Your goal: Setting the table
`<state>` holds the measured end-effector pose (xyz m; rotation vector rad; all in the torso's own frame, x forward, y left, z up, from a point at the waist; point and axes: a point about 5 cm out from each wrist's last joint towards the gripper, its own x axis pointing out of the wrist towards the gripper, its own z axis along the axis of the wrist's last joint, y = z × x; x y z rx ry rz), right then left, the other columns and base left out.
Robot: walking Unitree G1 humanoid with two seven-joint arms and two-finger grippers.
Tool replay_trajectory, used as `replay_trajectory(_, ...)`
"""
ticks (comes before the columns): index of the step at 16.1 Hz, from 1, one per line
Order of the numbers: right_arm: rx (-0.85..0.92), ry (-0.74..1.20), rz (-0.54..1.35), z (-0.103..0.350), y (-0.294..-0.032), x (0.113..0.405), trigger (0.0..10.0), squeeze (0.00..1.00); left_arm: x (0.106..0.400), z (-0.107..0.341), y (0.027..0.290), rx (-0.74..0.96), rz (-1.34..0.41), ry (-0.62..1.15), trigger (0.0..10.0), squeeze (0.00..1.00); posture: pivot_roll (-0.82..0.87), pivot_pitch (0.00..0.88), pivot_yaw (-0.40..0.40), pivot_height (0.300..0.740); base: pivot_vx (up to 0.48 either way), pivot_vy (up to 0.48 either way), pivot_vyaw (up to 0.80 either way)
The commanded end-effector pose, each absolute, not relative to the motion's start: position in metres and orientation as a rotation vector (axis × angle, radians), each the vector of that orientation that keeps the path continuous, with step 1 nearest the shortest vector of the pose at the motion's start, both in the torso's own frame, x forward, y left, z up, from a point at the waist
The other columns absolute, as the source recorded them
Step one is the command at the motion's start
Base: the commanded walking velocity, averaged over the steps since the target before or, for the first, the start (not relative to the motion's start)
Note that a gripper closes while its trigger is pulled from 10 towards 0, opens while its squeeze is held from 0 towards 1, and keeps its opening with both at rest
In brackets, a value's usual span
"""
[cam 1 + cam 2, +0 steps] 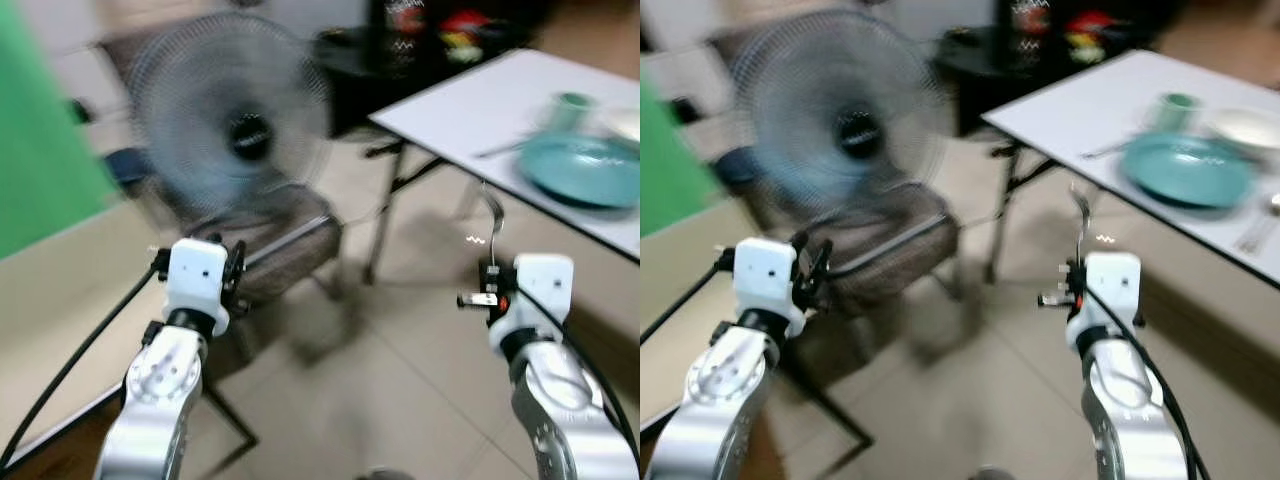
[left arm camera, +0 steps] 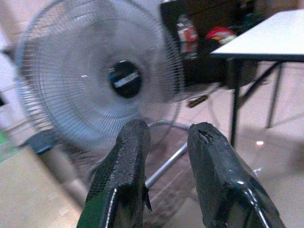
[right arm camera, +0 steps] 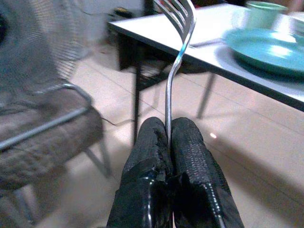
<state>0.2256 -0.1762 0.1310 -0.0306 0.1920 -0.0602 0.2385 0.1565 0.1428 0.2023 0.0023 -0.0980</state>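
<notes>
**Inspector:** Start at the left of the frame. What stands there?

**Assistant:** A green panel (image 1: pixel 45 140) runs down the left edge. Beside it, in the upper left, a fan (image 1: pixel 232 125) with a round wire cage faces the camera, just in front of a chair (image 1: pixel 275 245) with a brown padded seat and a metal frame. The head views are blurred.

**Inspector:** The left gripper?

**Assistant:** The left gripper (image 2: pixel 166 142) is raised in the lower left of the frame, over the tiled floor (image 1: pixel 400 370) and in front of the chair. Its two black fingers (image 2: pixel 124 171) stand a narrow gap apart, with nothing between them.

**Inspector:** And to the right?

**Assistant:** The right gripper (image 3: pixel 169 135) is raised in the lower right, over the floor and short of the table edge. Its fingers are pressed together on the handle of a fork (image 3: pixel 176 52), which stands upright with the tines at the top.

**Inspector:** The table itself?

**Assistant:** The white table (image 1: pixel 470 105) fills the upper right on dark folding legs. Near its front edge sits a teal plate (image 1: pixel 1188 170), with a pale green cup (image 1: pixel 1175 108) behind it and a white bowl (image 1: pixel 1248 128) just to the right. Some cutlery (image 1: pixel 1252 232) lies on the table near the right edge of the frame; the blur stops me from telling which pieces.
</notes>
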Motion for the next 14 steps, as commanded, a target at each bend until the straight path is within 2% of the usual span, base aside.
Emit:
replay_trajectory(1, -0.023, 0.166, -0.054, 0.1375, -0.1722, 0.2272, 10.0, 0.0, 0.2364, 0.1413, 0.1613, 0.211, -0.074, 0.011, 10.0, 0.0, -0.03, 0.009, 0.019, 0.74, 0.0, 0.0, -0.77)
replay_trajectory(5, -0.048, 0.13, -0.039, 0.1472, -0.1706, 0.2337, 10.0, 0.0, 0.2378, 0.1373, 0.1608, 0.155, -0.052, 0.026, 10.0, 0.0, -0.05, 0.018, 0.021, 0.74, 0.0, 0.0, -0.76)
replay_trajectory(8, -0.055, 0.165, -0.038, 0.1418, -0.1736, 0.2305, 10.0, 0.0, 0.2346, 0.1348, 0.1635, 0.173, -0.027, 0.041, 10.0, 0.0, -0.04, 0.008, -0.016, 0.74, 0.0, 0.0, -0.76)
replay_trajectory(14, -0.023, 0.167, -0.076, 0.14, -0.1735, 0.2311, 10.0, 0.0, 0.241, 0.1429, 0.1587, 0.142, -0.068, 0.019, 10.0, 0.0, -0.04, 0.0, 0.006, 0.74, 0.0, 0.0, -0.76)
